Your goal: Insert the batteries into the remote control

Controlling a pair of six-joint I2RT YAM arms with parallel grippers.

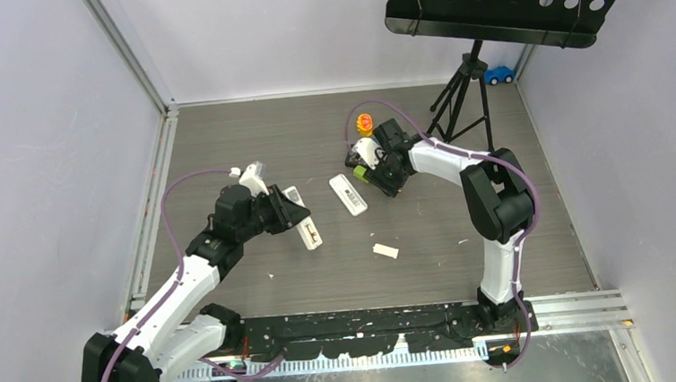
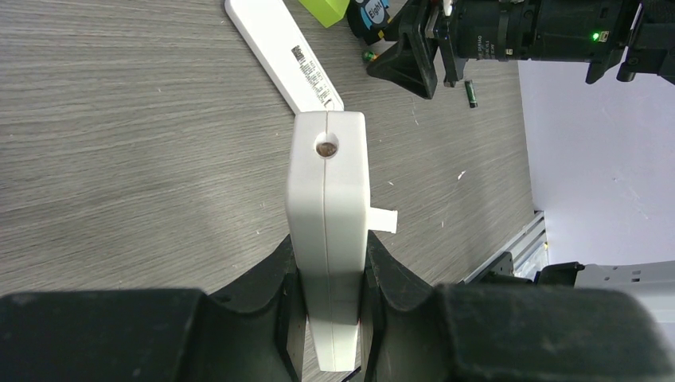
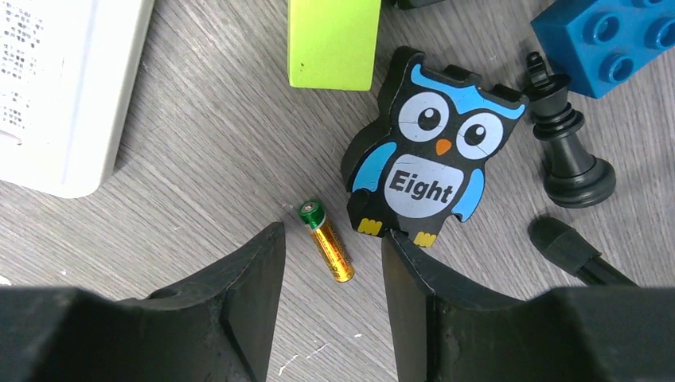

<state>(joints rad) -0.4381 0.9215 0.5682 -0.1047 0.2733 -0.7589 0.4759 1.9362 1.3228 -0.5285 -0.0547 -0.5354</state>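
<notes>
My left gripper (image 2: 328, 267) is shut on the remote control (image 2: 328, 199), a thick white block held on its edge above the table; the same remote control (image 1: 306, 226) shows left of centre in the top view. A gold battery with a green end (image 3: 329, 241) lies flat on the table. My right gripper (image 3: 333, 237) hangs open over it, one finger on each side, not touching it. A second dark battery (image 2: 471, 93) lies beyond the right gripper (image 1: 374, 172). The remote's battery recess shows in the top view.
A slimmer white remote (image 1: 348, 195) lies between the arms, a small white tab (image 1: 385, 251) nearer the front. By the gold battery: an owl figure marked "Eight" (image 3: 430, 155), a lime block (image 3: 333, 40), a blue brick (image 3: 613, 40), a black chess piece (image 3: 567, 151). A music stand (image 1: 467, 92) stands behind.
</notes>
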